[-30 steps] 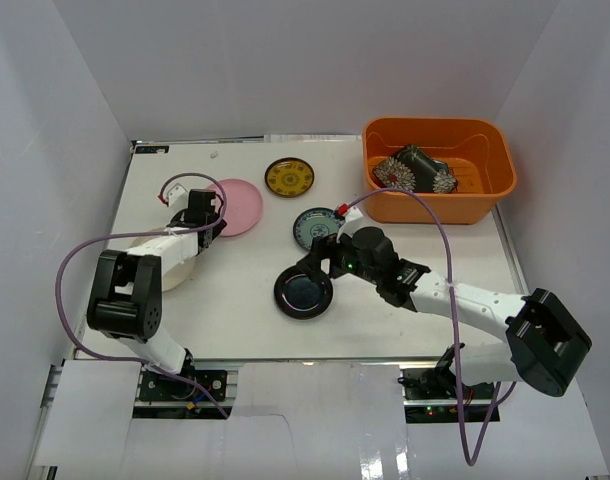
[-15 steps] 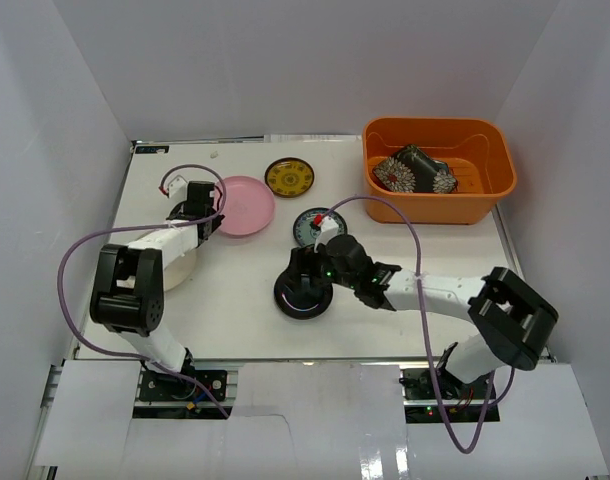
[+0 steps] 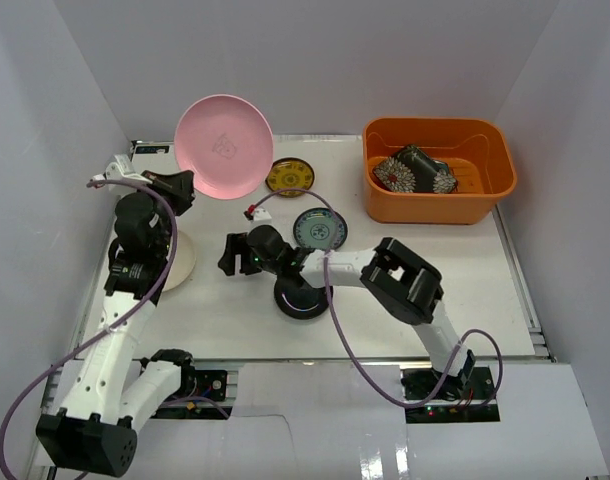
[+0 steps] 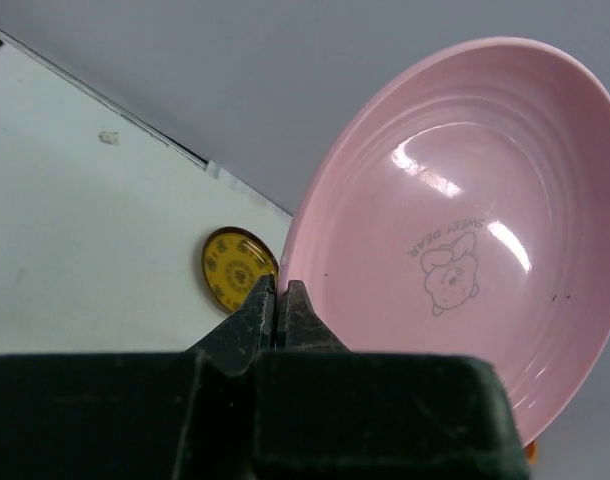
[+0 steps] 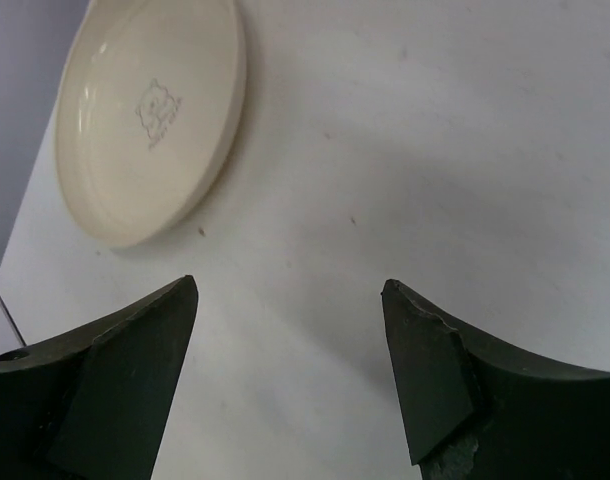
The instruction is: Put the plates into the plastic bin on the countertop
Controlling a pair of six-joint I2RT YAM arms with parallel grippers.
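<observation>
My left gripper [image 3: 185, 182] [image 4: 277, 292] is shut on the rim of the pink plate [image 3: 223, 146] [image 4: 465, 230], which it holds upright high above the countertop [image 3: 235, 320]. My right gripper [image 3: 226, 260] [image 5: 290, 290] is open and has nothing between its fingers. It hangs low over bare board, pointing at the cream plate [image 3: 179, 262] [image 5: 150, 120]. The glossy black plate [image 3: 303, 298] lies just to the right of it. The blue-patterned plate [image 3: 319, 229] and the yellow-patterned plate [image 3: 289, 176] [image 4: 235, 270] lie flat. The orange plastic bin [image 3: 485, 205] at the back right holds a flowered black square plate [image 3: 395, 174] and a dark plate [image 3: 421, 160].
Pale walls enclose the board on three sides. The right arm stretches across the middle of the board, its purple cable looping over the front. The left arm stands tall at the left edge, partly over the cream plate.
The left gripper closed on the pink plate and lifted it upright off the board. The right arm swung left past the black plate toward the cream plate, its jaws narrowing slightly.
</observation>
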